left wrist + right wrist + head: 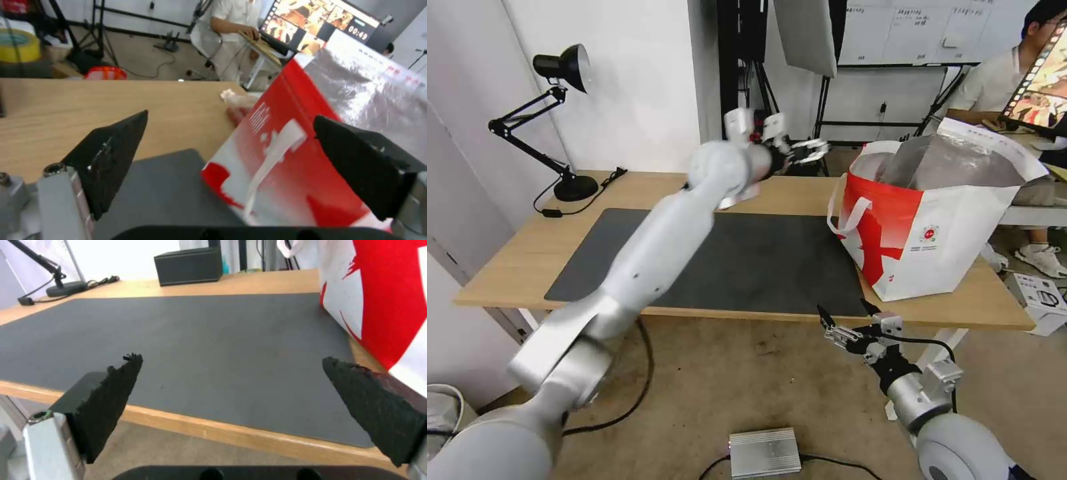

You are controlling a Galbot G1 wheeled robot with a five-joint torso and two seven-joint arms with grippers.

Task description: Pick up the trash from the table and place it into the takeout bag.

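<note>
Both my pincers empty, the takeout bag (924, 230) standing open on the worktop (514, 260)

The bag stands at the right end of the dark grey mat (747, 260), white with red panels, a small round red logo and white loop handles; its mouth gapes and I see crinkled silver foil lining, but cannot tell what lies inside. My left pincer (231, 146) is raised over the far edge of the mat, beside the bag's upper rim, its black fingers (111, 160) spread wide with nothing between them. Behind the bag, on the bare wood, lies a knotted clear bag (236, 103) with something whitish and reddish in it. My right pincer (231, 383) is held just above table height at the worktop's near edge, in front of the bag, also wide and holding nothing. A black tissue box (189, 266) sits beyond the mat.
</note>
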